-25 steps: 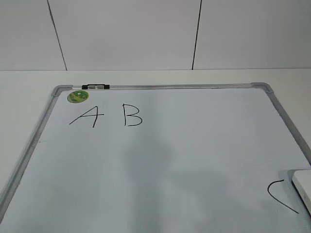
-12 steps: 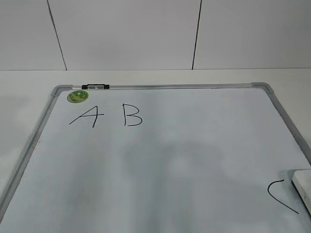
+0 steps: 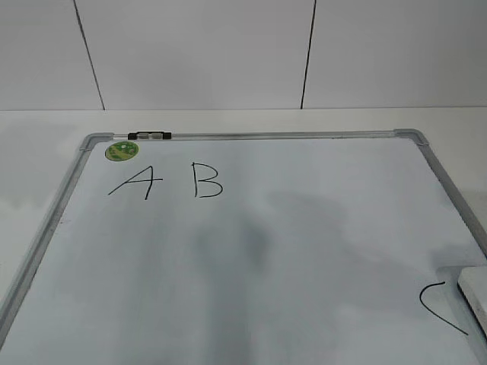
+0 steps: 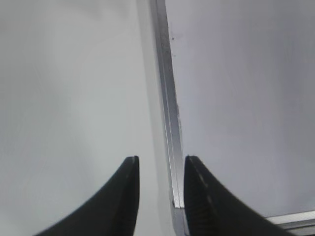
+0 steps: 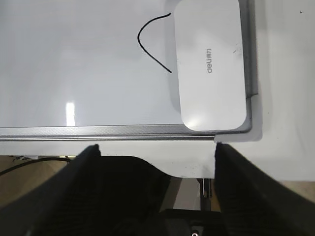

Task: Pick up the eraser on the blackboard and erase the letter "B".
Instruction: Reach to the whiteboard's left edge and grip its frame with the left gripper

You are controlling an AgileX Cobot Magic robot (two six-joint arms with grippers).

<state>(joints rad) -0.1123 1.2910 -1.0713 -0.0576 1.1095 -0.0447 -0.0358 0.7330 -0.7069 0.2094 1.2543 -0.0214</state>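
The blackboard (image 3: 304, 243) lies flat on the table, a white board with a grey frame. The letter "B" (image 3: 207, 180) is drawn near its far left. The white eraser (image 3: 475, 293) lies at the board's near right edge, next to the frame; it also shows in the right wrist view (image 5: 210, 64). My right gripper (image 5: 156, 146) is wide open and empty, hovering over the table's front edge, short of the eraser. My left gripper (image 4: 161, 160) is open and empty above the board's left frame rail (image 4: 167, 98). Neither gripper shows in the exterior view.
A black "A" (image 3: 137, 182) stands left of the B. A curved "C" stroke (image 3: 441, 308) lies just left of the eraser and also shows in the right wrist view (image 5: 152, 42). A green sticker (image 3: 122, 150) and a black clip (image 3: 150, 136) sit at the far left corner.
Soft shadows on the board and on the table to its left have shifted and grown darker. The eraser and the letters have not moved.
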